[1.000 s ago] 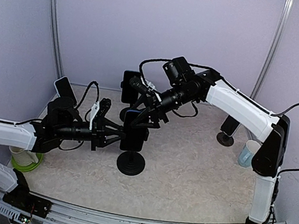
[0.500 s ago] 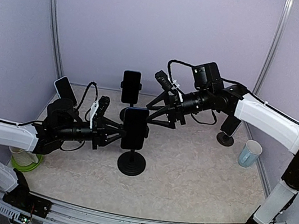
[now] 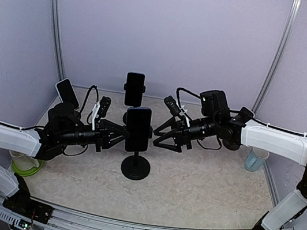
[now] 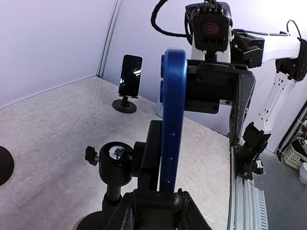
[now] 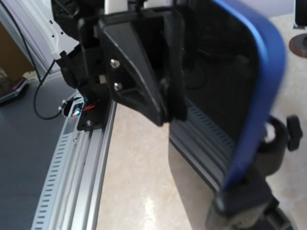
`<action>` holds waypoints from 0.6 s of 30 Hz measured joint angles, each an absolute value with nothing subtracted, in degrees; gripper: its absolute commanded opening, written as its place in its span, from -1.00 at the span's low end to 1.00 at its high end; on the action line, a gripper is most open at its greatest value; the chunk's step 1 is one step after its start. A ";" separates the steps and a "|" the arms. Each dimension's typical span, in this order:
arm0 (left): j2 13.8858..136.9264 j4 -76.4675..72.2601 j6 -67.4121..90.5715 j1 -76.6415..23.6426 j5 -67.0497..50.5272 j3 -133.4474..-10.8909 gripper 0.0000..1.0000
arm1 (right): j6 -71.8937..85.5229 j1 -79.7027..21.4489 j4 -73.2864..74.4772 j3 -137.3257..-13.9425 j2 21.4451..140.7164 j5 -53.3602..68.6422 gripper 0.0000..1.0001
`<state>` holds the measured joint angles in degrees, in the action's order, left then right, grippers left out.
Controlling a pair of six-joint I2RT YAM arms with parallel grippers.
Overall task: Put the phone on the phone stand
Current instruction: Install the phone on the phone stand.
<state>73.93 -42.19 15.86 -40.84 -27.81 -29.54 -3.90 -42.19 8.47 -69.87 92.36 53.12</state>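
The left gripper is closed to a narrow gap on the blue-cased phone. It pinches the phone across front and back from the phone's left side. In the left wrist view the phone stands edge-on and upright between the fingers.

The right gripper hangs just beside the phone's opposite edge. Its jaws are spread and there is nothing between them.

The phone sits over the post of the black phone stand, its back against the cradle. Whether the cradle actually has it I cannot tell.

I judge the phone to be a stiff, flat slab of moderate weight. Its glass face looks slick and could crack in a fall, and the case rim offers better friction. The long side edges or the flat faces near mid-height look like the safest holds, since they leave the bottom edge free to drop into the cradle. The stand looks top-heavy on its small round base, so a sideways push might tip it.

A pale blue paper cup stands well apart at the right of the table. A whitish cup rests on a green saucer near the left arm. I cannot see what either cup holds.
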 measured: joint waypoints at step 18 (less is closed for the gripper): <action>74.04 -46.70 17.96 -41.17 -28.12 -26.98 -1.00 | 0.38 -42.11 0.01 -69.08 98.08 52.84 -0.12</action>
<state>74.04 -46.70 17.96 -41.17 -28.12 -26.98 0.38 -42.11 0.01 -69.08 98.08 52.84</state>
